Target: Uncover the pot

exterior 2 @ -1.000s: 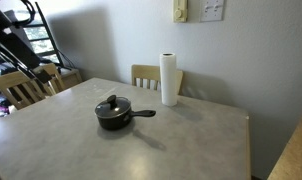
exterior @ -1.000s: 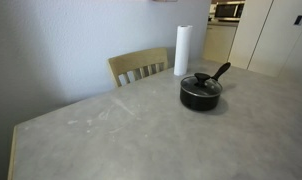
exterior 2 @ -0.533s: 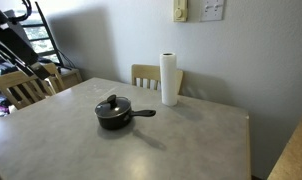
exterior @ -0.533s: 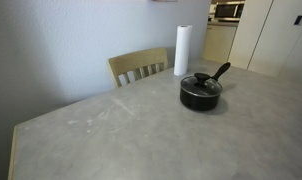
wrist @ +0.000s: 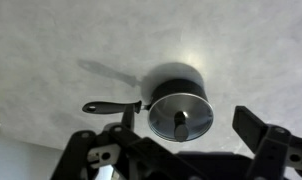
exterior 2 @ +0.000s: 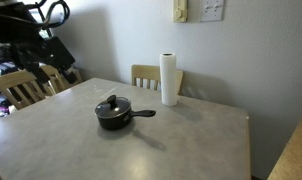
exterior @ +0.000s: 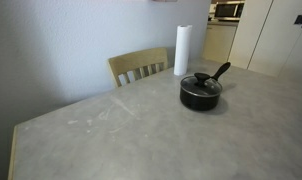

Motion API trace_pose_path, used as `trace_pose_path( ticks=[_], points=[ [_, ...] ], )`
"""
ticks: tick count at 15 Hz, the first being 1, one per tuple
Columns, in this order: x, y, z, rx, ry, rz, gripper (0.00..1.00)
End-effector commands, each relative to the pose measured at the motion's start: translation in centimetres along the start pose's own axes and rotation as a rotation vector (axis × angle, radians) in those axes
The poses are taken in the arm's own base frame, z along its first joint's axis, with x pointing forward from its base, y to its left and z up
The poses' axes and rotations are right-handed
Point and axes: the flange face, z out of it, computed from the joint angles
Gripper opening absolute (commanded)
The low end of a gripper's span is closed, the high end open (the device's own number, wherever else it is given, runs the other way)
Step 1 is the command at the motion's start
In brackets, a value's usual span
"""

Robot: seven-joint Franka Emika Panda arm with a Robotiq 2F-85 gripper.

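Observation:
The pot (exterior: 201,98) is a small black saucepan with a long straight handle, standing on the grey table (exterior: 101,135). It also shows in the other exterior view (exterior 2: 115,121). A round glass lid (exterior: 199,82) with a dark knob sits on it. In the wrist view the lid (wrist: 181,117) covers the pot (wrist: 173,74) and the handle (wrist: 111,106) points left. My gripper (wrist: 189,125) is open and empty, well above the lid, with one finger on each side of it in the picture. The arm (exterior 2: 31,30) shows at the upper left.
A white paper towel roll (exterior: 181,50) stands upright behind the pot, also seen in an exterior view (exterior 2: 169,79). A wooden chair (exterior: 138,67) is at the table's far side. Another chair (exterior 2: 21,88) and dark equipment stand beyond the table's left end.
The arm has moved over toward the table at the upper left of an exterior view. The pot, lid and paper roll have not moved.

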Motion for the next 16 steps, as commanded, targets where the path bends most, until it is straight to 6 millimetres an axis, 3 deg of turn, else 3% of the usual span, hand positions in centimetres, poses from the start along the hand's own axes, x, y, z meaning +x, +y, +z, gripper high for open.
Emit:
trace_pose_path(
  ticks=[1, 3, 4, 5, 10, 16],
  points=[
    [4.3, 2.5, 1.7, 0.098, 0.018, -0.163, 1.0],
    [6.0, 2.8, 1.8, 0.163, 0.047, -0.257, 1.0],
    [6.1, 3.4, 1.6, 0.158, 0.059, -0.285, 1.0],
    [4.8, 2.3, 1.4, 0.134, 0.058, -0.22, 1.0],
    [6.1, 3.1, 1.8, 0.14, 0.057, -0.295, 1.0],
    [7.7, 3.8, 5.6, 0.074, -0.136, -0.456, 1.0]
  ],
)
